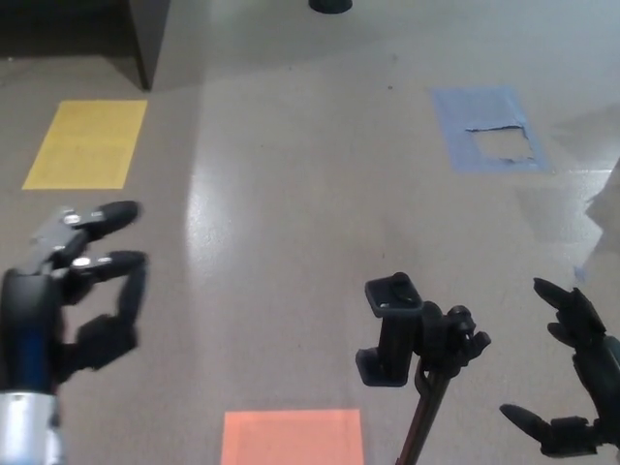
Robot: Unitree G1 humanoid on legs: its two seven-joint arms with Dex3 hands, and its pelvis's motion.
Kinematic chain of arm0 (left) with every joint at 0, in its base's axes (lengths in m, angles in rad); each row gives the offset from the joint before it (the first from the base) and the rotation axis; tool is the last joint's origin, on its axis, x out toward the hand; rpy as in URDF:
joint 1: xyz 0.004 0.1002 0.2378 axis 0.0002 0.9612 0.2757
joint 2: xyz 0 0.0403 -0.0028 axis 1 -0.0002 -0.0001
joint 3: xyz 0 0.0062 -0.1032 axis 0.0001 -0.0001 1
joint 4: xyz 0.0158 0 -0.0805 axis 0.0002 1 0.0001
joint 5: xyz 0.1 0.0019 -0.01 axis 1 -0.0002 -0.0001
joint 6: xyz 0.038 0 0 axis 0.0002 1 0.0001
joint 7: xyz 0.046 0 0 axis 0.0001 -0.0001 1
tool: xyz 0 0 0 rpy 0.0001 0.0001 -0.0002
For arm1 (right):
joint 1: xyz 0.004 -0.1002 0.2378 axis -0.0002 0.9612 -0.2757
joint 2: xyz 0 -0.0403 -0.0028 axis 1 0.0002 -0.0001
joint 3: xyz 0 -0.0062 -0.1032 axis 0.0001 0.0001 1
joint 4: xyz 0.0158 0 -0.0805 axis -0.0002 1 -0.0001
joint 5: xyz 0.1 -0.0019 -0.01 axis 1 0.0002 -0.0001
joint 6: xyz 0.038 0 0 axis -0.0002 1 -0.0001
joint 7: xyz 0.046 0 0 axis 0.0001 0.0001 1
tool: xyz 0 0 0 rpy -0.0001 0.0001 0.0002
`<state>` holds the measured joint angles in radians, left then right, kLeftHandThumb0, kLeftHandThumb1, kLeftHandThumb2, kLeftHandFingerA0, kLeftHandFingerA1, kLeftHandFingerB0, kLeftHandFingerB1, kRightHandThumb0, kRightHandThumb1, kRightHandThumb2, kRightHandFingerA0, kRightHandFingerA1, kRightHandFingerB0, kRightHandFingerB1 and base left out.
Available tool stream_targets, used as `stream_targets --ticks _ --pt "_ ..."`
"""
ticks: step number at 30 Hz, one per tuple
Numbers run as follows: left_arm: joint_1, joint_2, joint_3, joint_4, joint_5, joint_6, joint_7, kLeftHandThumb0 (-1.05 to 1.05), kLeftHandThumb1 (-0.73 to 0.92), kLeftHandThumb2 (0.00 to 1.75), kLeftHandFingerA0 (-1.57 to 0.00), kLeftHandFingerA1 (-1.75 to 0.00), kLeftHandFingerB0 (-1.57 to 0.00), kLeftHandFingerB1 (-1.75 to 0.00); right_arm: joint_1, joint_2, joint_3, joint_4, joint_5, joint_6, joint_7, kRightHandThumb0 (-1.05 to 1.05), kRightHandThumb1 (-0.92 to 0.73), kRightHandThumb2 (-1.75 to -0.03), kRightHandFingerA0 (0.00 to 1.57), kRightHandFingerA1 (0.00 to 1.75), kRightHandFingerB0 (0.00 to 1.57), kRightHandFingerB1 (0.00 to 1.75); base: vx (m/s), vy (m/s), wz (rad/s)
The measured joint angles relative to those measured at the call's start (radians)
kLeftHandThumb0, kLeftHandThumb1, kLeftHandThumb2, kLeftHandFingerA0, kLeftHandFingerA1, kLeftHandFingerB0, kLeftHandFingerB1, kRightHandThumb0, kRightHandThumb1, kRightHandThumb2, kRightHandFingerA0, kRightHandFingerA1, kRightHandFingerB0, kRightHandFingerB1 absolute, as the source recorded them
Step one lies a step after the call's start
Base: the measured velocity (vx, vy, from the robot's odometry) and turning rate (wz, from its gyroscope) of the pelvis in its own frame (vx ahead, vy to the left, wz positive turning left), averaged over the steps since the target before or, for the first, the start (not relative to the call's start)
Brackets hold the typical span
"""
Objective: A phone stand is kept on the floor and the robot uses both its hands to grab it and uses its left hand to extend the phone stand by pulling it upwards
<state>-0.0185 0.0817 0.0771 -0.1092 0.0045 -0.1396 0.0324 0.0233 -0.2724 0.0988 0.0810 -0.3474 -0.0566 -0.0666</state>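
The black phone stand (412, 344) rises from the bottom edge of the head view, its clamp head right of centre and its thin pole (421, 421) running down out of frame. My right hand (572, 387) is open at the lower right, a short gap to the right of the clamp, touching nothing. My left hand (82, 291) is open at the lower left, fingers spread, far to the left of the stand.
A yellow floor patch (87, 145) lies at upper left, a torn blue patch (489, 131) at upper right, an orange patch (291, 438) at the bottom centre. A dark cabinet corner (145, 39) stands at the top left. A black round base (329, 6) sits at the top edge.
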Motion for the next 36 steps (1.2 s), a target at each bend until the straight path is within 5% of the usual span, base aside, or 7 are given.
stream_targets --ticks 1,13,19,20,21,34,36 --pt "0.0 -0.006 -0.026 -0.027 -0.001 0.013 -0.007 -0.99 0.54 1.11 -0.44 -0.78 -0.35 -0.66 0.018 -0.004 -0.004 -0.035 0.002 0.008 0.008 -0.32 -0.2 -0.83 0.17 0.57 0.12 0.55 0.0 0.0 0.0" --pt "0.0 -0.114 -0.314 -0.235 -0.012 0.166 -0.053 -1.05 0.56 1.14 -0.48 -0.8 -0.24 -0.59 0.077 -0.012 -0.012 -0.175 0.004 0.078 0.082 -0.32 -0.19 -0.83 0.14 0.56 0.11 0.55 0.0 0.0 0.0" --pt "-0.002 -0.116 -0.368 -0.193 -0.013 0.2 -0.08 -1.05 0.79 0.65 -0.36 -0.79 -0.29 -0.59 0.059 -0.011 0.002 -0.185 0.004 0.101 0.109 -0.33 -0.17 -0.82 0.16 0.58 0.11 0.55 0.0 0.0 0.0" --pt "-0.003 -0.116 -0.37 -0.177 -0.013 0.202 -0.082 -1.03 0.58 1.15 -0.4 -0.77 -0.12 -0.53 0.057 -0.011 0.003 -0.187 0.004 0.103 0.112 -0.63 -0.33 -0.69 0.25 0.6 0.14 0.51 0.0 0.0 0.0" --pt "-0.005 -0.116 -0.37 -0.154 -0.013 0.204 -0.086 -1.05 0.79 0.66 -0.31 -0.77 -0.23 -0.54 0.055 -0.011 0.006 -0.189 0.003 0.104 0.114 -0.62 -0.33 -0.69 0.24 0.59 0.14 0.5 0.0 0.0 0.0" --pt "-0.055 -0.121 -0.32 -0.048 -0.045 0.247 -0.127 -1.05 0.77 0.66 -0.17 -0.74 -0.06 -0.53 0.054 -0.009 0.023 -0.209 -0.005 0.124 0.126 -0.63 -0.33 -0.69 0.23 0.57 0.15 0.5 0.0 0.0 0.0" --pt "-0.06 -0.126 -0.313 -0.043 -0.052 0.254 -0.132 -0.43 0.2 0.96 -0.1 -0.6 0.0 -0.54 0.053 -0.008 0.028 -0.209 -0.007 0.128 0.127 -0.66 -0.34 -0.7 0.23 0.58 0.14 0.5 0.0 0.0 0.0"
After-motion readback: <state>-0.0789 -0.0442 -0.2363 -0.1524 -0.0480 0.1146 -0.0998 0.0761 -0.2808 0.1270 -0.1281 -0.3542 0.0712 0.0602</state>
